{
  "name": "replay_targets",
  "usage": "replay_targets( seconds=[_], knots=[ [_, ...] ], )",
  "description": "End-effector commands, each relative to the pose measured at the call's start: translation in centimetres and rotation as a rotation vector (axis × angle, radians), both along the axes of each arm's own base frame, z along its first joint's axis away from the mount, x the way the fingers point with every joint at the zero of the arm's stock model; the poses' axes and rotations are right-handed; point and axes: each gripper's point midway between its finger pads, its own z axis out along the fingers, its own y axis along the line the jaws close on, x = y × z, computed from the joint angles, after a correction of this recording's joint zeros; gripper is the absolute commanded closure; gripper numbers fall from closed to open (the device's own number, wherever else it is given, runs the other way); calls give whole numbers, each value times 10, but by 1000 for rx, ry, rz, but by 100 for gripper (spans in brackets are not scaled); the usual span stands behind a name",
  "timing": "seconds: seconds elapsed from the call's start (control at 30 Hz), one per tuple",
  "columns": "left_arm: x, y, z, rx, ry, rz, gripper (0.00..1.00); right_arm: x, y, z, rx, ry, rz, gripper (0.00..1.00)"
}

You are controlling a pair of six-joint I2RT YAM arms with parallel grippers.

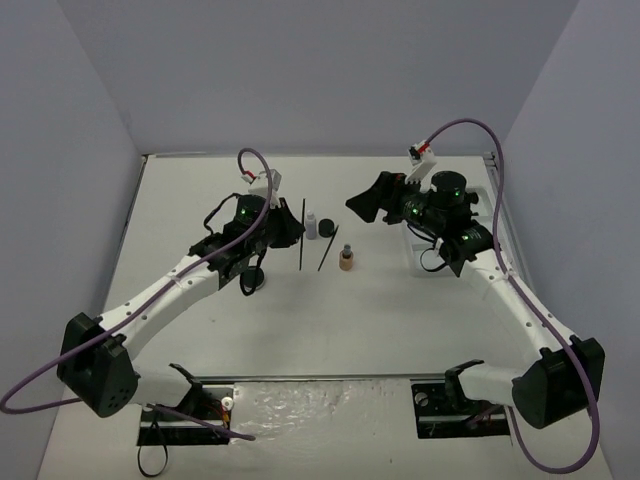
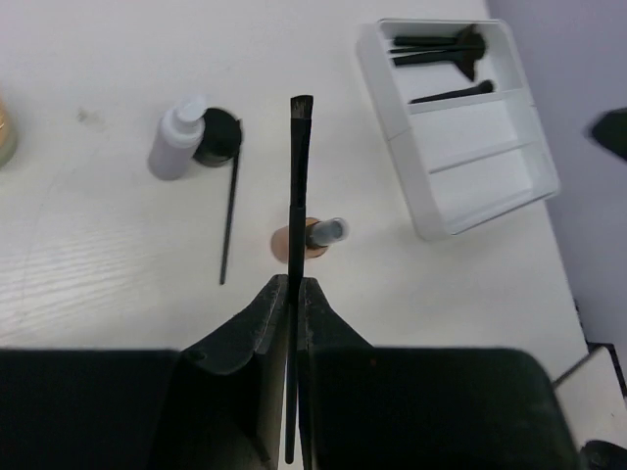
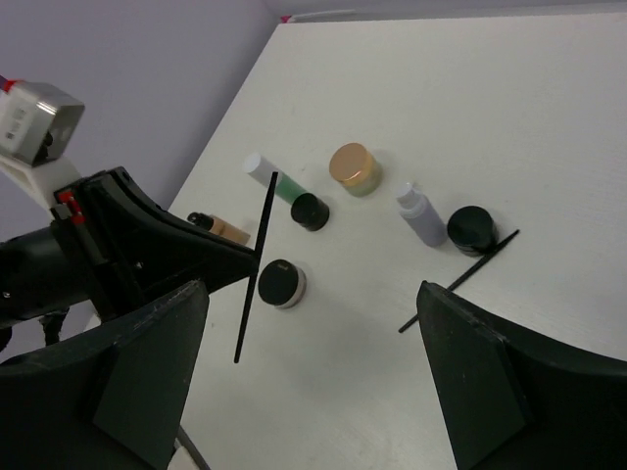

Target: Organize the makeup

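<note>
My left gripper (image 1: 288, 232) is shut on a thin black brush (image 1: 303, 236) and holds it above the table; the wrist view shows the jaws (image 2: 294, 286) closed on the brush (image 2: 297, 176), bristles pointing away. Below lie a second brush (image 2: 229, 220), a clear-grey bottle (image 2: 176, 143), a black jar (image 2: 218, 140) and a tan bottle (image 2: 310, 238). My right gripper (image 1: 368, 205) is open and empty (image 3: 323, 377), above the table's middle. Its view shows a tan jar (image 3: 354, 168), a green bottle (image 3: 284, 187) and a black-lidded jar (image 3: 281, 282).
The white compartmented tray (image 2: 460, 186) stands at the right with several black brushes (image 2: 441, 44) in its far compartment; in the top view the right arm covers most of the tray (image 1: 411, 248). Grey walls close in the table on three sides.
</note>
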Motion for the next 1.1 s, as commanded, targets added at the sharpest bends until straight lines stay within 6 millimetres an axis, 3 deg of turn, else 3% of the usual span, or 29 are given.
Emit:
replay_targets(
  seconds=[0.0, 0.13, 0.3, 0.53, 0.73, 0.9, 0.97, 1.07],
  knots=[
    [-13, -32, 79, -165, -261, -194, 100, -4, 43, 48, 124, -130, 130, 19],
    [-23, -42, 102, -214, -320, -249, 100, -7, 69, 44, 148, -122, 168, 27],
    [-33, -53, 116, -242, -351, -304, 100, -6, 84, 37, 154, -104, 162, 40],
    [-38, -62, 120, -256, -359, -337, 100, 0, 84, 30, 169, -81, 126, 57],
    [-35, -62, 119, -255, -363, -322, 100, 1, 82, 26, 160, -67, 107, 95],
    [-27, -58, 111, -230, -350, -280, 100, 5, 74, 26, 150, -66, 65, 100],
    [-24, -56, 105, -207, -339, -264, 90, 9, 68, 25, 142, -61, 39, 100],
    [-18, -48, 93, -154, -313, -222, 57, 25, 46, 25, 140, -50, -53, 100]
  ],
)
